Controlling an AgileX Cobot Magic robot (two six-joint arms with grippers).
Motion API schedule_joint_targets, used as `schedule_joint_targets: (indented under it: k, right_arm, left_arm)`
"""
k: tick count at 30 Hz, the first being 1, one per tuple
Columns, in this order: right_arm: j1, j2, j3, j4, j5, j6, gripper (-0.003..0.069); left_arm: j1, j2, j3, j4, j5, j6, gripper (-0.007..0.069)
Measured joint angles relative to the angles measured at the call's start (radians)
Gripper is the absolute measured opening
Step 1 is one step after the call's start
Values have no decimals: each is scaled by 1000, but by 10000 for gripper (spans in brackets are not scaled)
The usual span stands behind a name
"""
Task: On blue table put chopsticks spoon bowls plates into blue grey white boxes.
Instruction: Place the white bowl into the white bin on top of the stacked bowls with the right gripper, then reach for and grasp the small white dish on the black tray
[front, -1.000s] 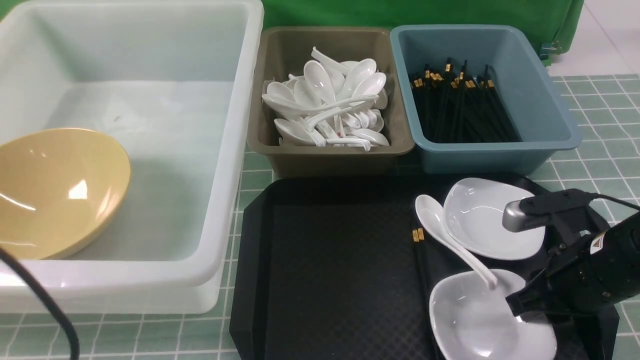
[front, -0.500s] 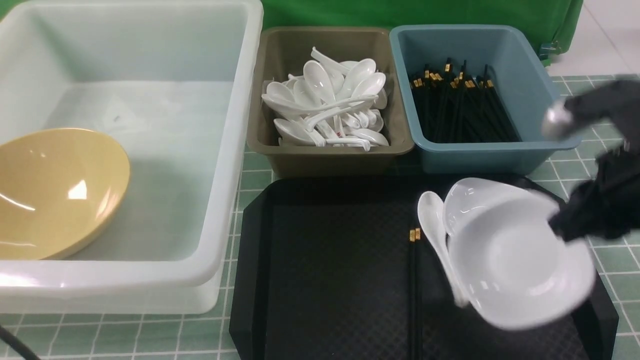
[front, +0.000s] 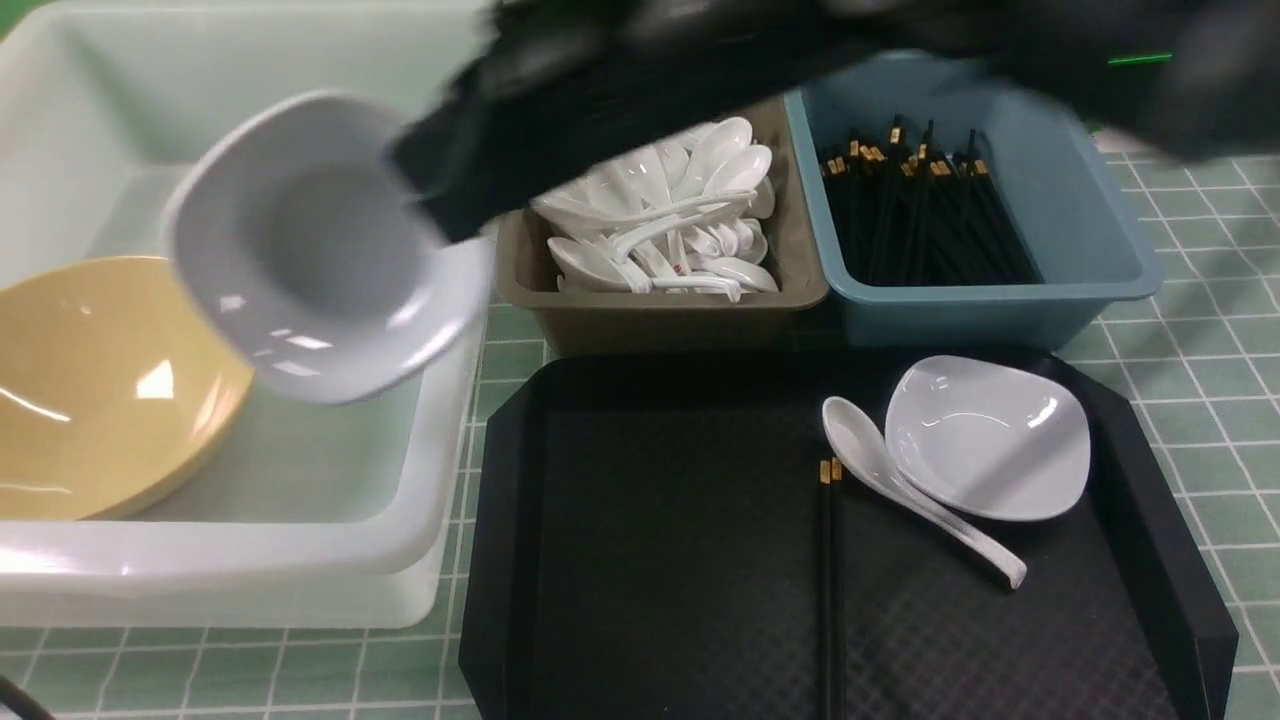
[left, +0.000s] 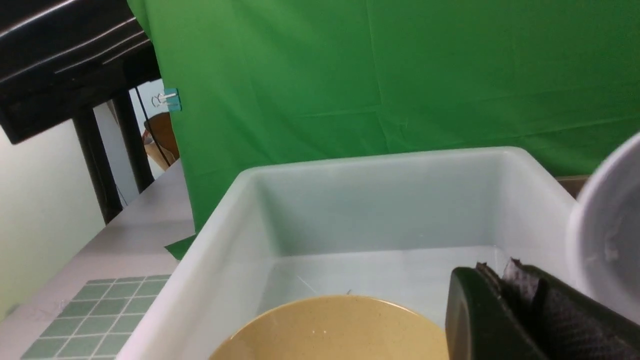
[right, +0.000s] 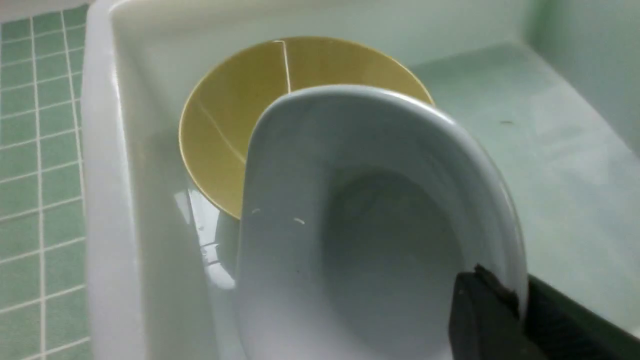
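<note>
- Right arm (front: 700, 60): I see it blurred, reaching across the top of the front view from the right toward the white tub (front: 440, 470).
- Right jaws: closed on the rim of the lifted plate (front: 310, 250). The right wrist view shows 1 black finger (right: 480, 310) on the plate's hollow side and the other behind the rim.
- Lifted plate: 1 small white rounded-square dish, tilted, hollow toward the front camera. It hangs over the tub, beside the tan bowl (front: 100, 380) and partly over its rim.
- Tan bowl: leaning inside the tub at its left, near end.
- Left jaws: in the left wrist view the black fingers (left: 500, 320) lie together with nothing between them, beside the tub.
- Grey-brown box (front: 660, 320): just right of the tub, holding a heap of white spoons (front: 660, 210). 1 spoon carries a small red mark, too small for me to read.
- Slate-blue box (front: 980, 310): just right of the grey-brown one, holding black chopsticks (front: 920, 220) with gold bands.
- Black tray (front: 650, 550): on the desk (front: 1200, 400), in front of the 2 smaller boxes.
- Second plate (front: 985, 435): flat on the tray's far right corner.
- Loose spoon (front: 860, 440): on the tray, touching the second plate's left edge.
- Loose chopsticks (front: 827, 600): 1 pair on the tray, just left of that spoon, gold ends away from me.
</note>
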Motion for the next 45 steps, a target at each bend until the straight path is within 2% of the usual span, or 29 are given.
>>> schedule_joint_targets:
  k: [4, 7, 11, 23, 26, 28, 31, 35, 40, 44, 45]
  right_arm:
    - [25, 233, -310, -96, 175, 3, 78]
    - [60, 387, -517, -266, 307, 70, 78]
    - [85, 405, -548, -329, 332, 59, 78]
    - [88, 425, -425, -322, 317, -15, 97]
    - [87, 428, -425, -326, 284, -9, 139]
    - [85, 429, -425, -326, 261, 11, 195]
    - [77, 433, -424, -323, 230, 65, 340]
    - [67, 403, -417, -317, 243, 127, 442]
    - [23, 203, -342, -348, 331, 169, 469]
    - [-55, -2, -260, -396, 352, 295, 470]
    - [-107, -76, -218, -413, 364, 334, 470]
  left_arm:
    - [0, 0, 25, 0, -44, -19, 22]
    - [0, -1, 35, 3, -73, -31, 22]
    - [0, -2, 50, 3, -74, -33, 22]
    - [0, -6, 56, 6, -129, -34, 22]
    - [0, -9, 57, 7, -140, -34, 22]
    - [0, -10, 57, 7, -143, -34, 22]
    - [0, -13, 60, 10, -146, -34, 22]
    - [0, -14, 72, 15, -146, -34, 22]
    - [0, -14, 76, 18, -147, -34, 22]
    - [0, -14, 76, 19, -147, -34, 22]
    - [0, -14, 76, 22, -149, -34, 22]
